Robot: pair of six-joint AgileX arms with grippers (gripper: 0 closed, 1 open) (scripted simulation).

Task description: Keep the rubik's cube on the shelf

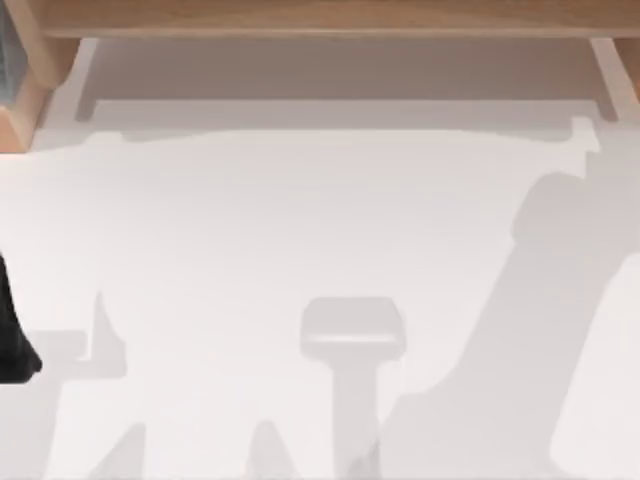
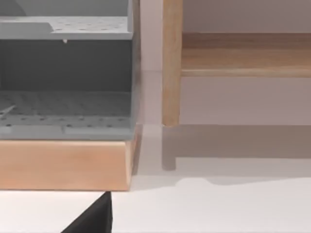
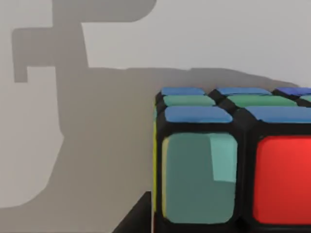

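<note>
The rubik's cube (image 3: 233, 160) looms close in the right wrist view, showing blue and green stickers on top and a teal and a red one on the near face. My right gripper (image 3: 233, 225) is shut on it, one dark finger (image 3: 133, 221) lying against its yellow side, above the white table. The shelf (image 1: 320, 15) is a long light-brown board along the far edge of the top view, on light wooden side supports (image 1: 82, 70). It appears again as the shelf (image 2: 243, 58) in the left wrist view. My left gripper (image 2: 92, 218) sits at the table's left edge.
A grey pegboard organiser (image 2: 65, 82) on a wooden base (image 2: 63, 162) stands at the far left, next to a wooden post (image 2: 171, 63). A dark part of my left arm (image 1: 15, 340) shows at the left border. Arm shadows cross the white table (image 1: 300, 220).
</note>
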